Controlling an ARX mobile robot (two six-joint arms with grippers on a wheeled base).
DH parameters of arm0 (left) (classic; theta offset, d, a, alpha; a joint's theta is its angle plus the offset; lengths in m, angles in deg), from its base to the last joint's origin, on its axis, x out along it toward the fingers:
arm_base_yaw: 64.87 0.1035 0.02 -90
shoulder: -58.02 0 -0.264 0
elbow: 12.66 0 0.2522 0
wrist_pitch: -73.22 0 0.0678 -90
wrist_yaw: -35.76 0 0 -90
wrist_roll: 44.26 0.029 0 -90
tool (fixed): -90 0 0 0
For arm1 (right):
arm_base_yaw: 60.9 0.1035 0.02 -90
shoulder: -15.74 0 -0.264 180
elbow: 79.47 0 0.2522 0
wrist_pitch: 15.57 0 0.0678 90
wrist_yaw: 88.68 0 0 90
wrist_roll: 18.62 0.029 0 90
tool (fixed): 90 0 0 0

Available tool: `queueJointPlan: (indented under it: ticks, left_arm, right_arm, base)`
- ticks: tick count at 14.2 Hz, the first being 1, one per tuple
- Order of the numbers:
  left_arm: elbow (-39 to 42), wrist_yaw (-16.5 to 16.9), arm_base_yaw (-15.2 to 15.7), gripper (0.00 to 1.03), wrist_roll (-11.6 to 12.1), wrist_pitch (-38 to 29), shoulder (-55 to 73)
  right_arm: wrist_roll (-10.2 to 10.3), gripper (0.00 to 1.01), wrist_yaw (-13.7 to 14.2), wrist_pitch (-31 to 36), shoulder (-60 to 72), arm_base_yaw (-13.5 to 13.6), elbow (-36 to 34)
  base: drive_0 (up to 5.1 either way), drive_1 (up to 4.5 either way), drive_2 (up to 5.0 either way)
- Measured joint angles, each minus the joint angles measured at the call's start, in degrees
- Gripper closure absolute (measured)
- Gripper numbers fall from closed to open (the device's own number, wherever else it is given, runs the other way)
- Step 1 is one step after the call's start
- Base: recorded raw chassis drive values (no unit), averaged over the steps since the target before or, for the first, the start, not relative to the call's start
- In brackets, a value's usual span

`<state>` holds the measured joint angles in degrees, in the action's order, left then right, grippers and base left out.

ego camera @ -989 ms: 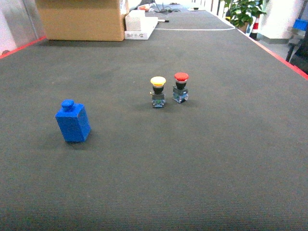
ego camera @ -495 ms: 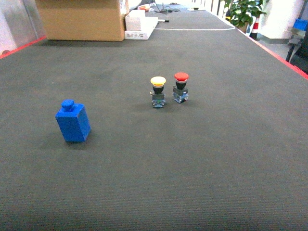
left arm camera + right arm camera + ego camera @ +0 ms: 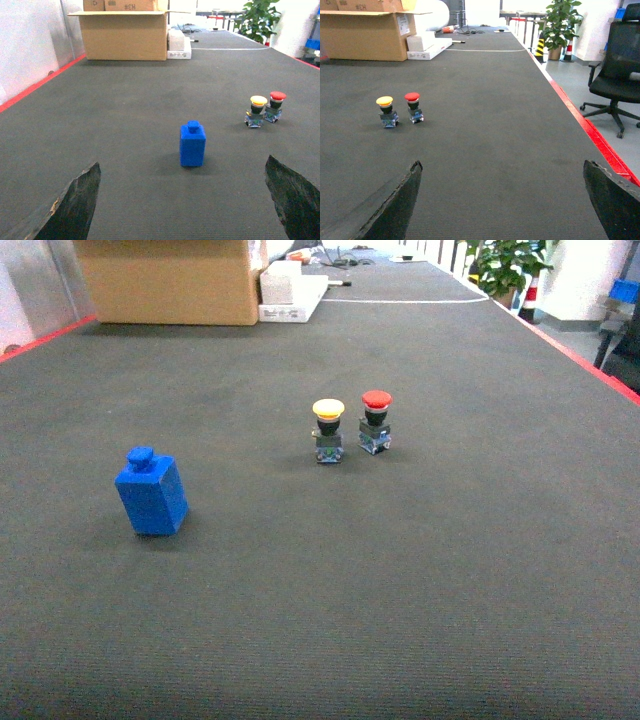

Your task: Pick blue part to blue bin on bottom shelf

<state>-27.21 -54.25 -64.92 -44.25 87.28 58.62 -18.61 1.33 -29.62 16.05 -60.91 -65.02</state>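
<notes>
Grey carpet-like tabletop carries everything we see. Two push buttons stand side by side near the middle of the head view, a yellow button and a red button, well apart from the blue part, which stands upright at left with nothing around it. A cardboard box and a white box sit at the far edge, upper left; a plant is at upper right.

Our left claw looks straight at the part, fingers spread wide at the frame's lower corners. Our right claw is equally wide, holding nothing. An office chair stands beyond the red edge strip.
</notes>
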Motion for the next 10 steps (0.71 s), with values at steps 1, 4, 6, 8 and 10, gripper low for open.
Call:
queueJointPlan:
  ticks: [1, 4, 6, 8, 10]
  left_arm:
    - [0.00, 0.00, 0.00, 0.05, 0.02, 0.00, 0.00]
    - [-1.66, -18.08, -7.78, 0.05, -2.82, 3.41, 7.74]
    - [-1.62, -22.23, -6.32, 0.05, -4.55, -4.28, 14.10]
    - [-2.80, -16.20, -8.33, 0.05, -5.60, -25.64, 37.51]
    - [-9.51, -13.14, -10.86, 0.05, -5.44, -46.40, 63.10]
  right_arm:
    - [0.00, 0.03, 0.00, 0.00, 0.00, 0.00, 0.00]
    - [0.00, 0.03, -0.04, 0.00, 0.00, 0.00, 0.00]
    - [0.00, 0.03, -0.02, -0.04, 0.00, 0.00, 0.00]
    - [0.00, 0.03, 0.00, 0.00, 0.00, 0.00, 0.00]
    - [0.00, 0.03, 0.00, 0.00, 0.00, 0.00, 0.00]
  base:
    - [0.0, 0.00, 0.0]
    - [0.0, 0.00, 0.0]
    - [0.0, 0.00, 0.0]
    - [0.0, 0.00, 0.0]
    - [0.0, 0.00, 0.0]
